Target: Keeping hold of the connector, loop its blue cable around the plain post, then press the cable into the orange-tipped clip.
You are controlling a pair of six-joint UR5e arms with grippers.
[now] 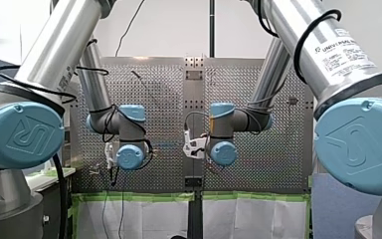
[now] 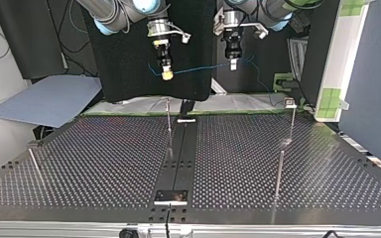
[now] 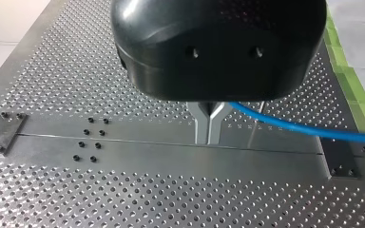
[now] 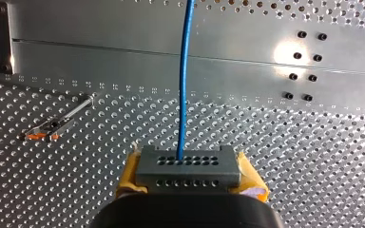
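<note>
the grey rectangular connector [image 4: 190, 166] with its rows of small holes is sitting clamped in my right tool [image 4: 190, 183], whose yellow pads [image 4: 129, 178] are pressing on its two short ends. the thin blue cable [image 4: 184, 71] is leaving the connector's upper row of holes and running straight ahead of the tool, toward twelve o'clock, high over the silver perforated metal counter [image 4: 313, 156]. the small metal orange-tipped clip [image 4: 52, 127] is showing on the counter at about ten o'clock from the connector, well apart from the cable.

in the top view both tools are hanging in the air over the counter's far edge, my right tool at about eleven o'clock of the counter's middle and my left tool [image 2: 233, 63] at about one o'clock. the cable is stretching nearly level between them, touching nothing on the counter.

in the left wrist view my left tool's two metal fingers [image 3: 203, 124] are pressing together below its black body, pinching the cable, which is coming out toward three o'clock from them.

a thin metal post [image 2: 168, 121] is standing upright on the counter at six o'clock from my right tool, just beside the dark middle strip [image 2: 181, 158].
</note>
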